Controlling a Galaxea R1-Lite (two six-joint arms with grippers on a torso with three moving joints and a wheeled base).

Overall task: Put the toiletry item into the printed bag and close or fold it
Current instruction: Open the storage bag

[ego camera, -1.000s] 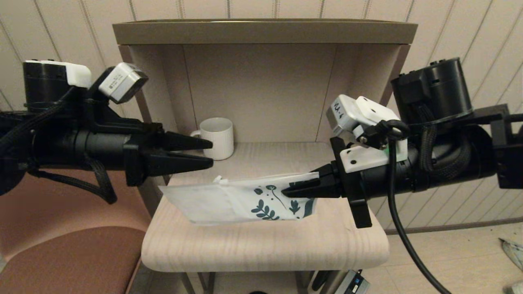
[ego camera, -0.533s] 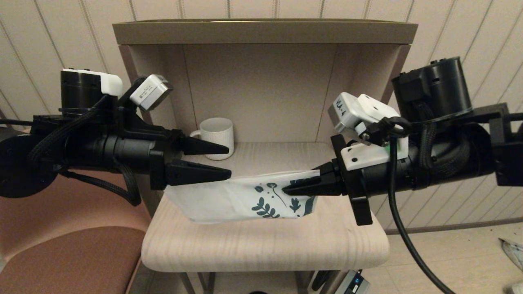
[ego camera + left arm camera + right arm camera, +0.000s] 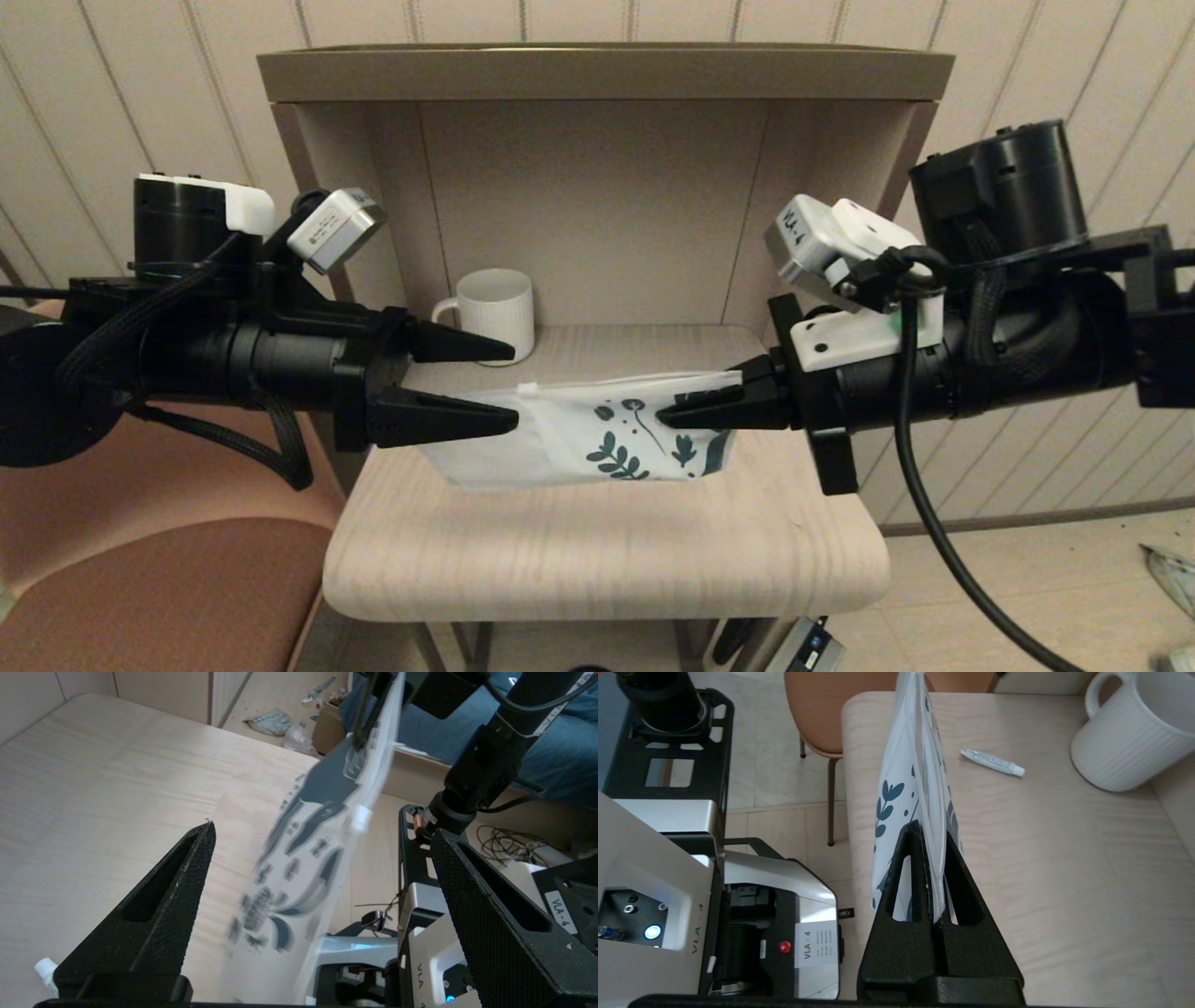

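Head view shows the right gripper [image 3: 665, 416] pinching the leaf-printed end of the flat white soft printed bag [image 3: 579, 439], hung edge-up above the pale wooden shelf [image 3: 607, 560], while the left gripper [image 3: 509, 387], jaws spread, has advanced from 9 o'clock to straddle its plain end, and the bag has lifted slightly. The bag looks light, limp and slippery, so that free end is the place to grip; the small slim white toiletry sachet [image 3: 992, 761] lies outside it, toward 12 o'clock, near the white ribbed mug [image 3: 495, 313]
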